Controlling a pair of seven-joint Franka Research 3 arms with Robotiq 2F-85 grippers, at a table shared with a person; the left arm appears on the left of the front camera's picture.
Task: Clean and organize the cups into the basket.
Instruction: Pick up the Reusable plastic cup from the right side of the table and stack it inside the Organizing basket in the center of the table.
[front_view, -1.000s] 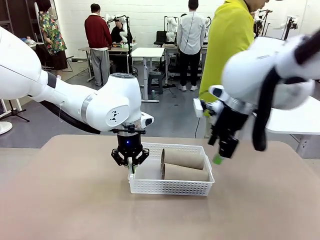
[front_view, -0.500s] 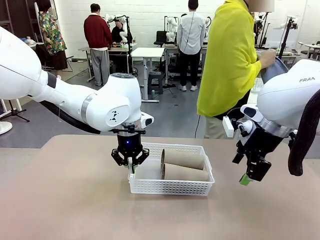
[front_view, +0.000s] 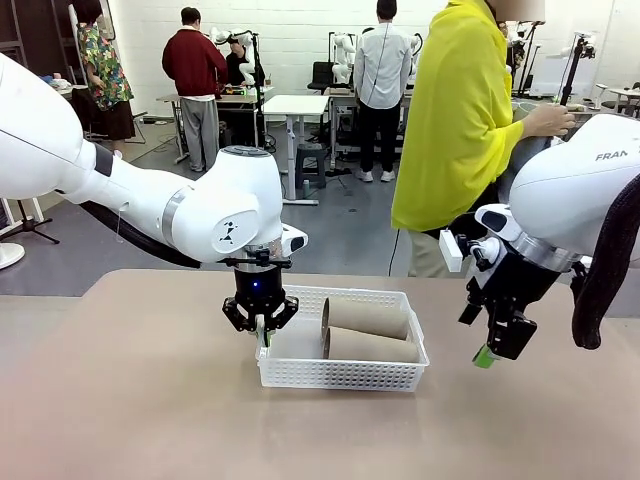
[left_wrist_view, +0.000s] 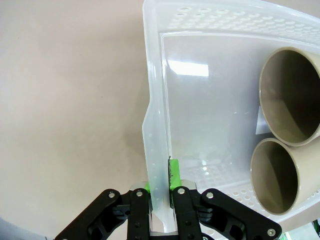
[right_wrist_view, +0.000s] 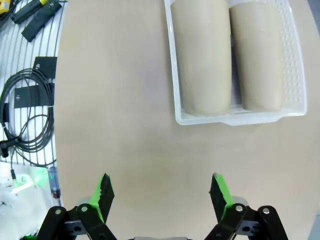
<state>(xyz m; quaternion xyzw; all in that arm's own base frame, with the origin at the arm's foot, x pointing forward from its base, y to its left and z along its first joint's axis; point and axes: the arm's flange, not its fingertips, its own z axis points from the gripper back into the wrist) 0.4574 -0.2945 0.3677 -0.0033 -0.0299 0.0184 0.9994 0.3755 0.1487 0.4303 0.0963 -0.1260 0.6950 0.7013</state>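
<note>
My L claw (front_view: 262, 333) stays clamped on the basket (front_view: 340, 376) at its 9 o'clock wall, no change. My R claw (front_view: 487, 352), fingers apart & empty, hangs over the bench (front_view: 150, 400) at the basket's 3 o'clock. Vs 1 s ago it's backed off from the rim. Two brown cups (front_view: 366, 317) lie side by side inside, unmoved.

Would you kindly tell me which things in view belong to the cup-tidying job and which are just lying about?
Part of the job: basket; rear taupe cup and front taupe cup, lying in it; left gripper, shut on the basket's wall; right gripper, open, off to its side.
Lying about: cable bundle and black tools, past the table's edge.
</note>
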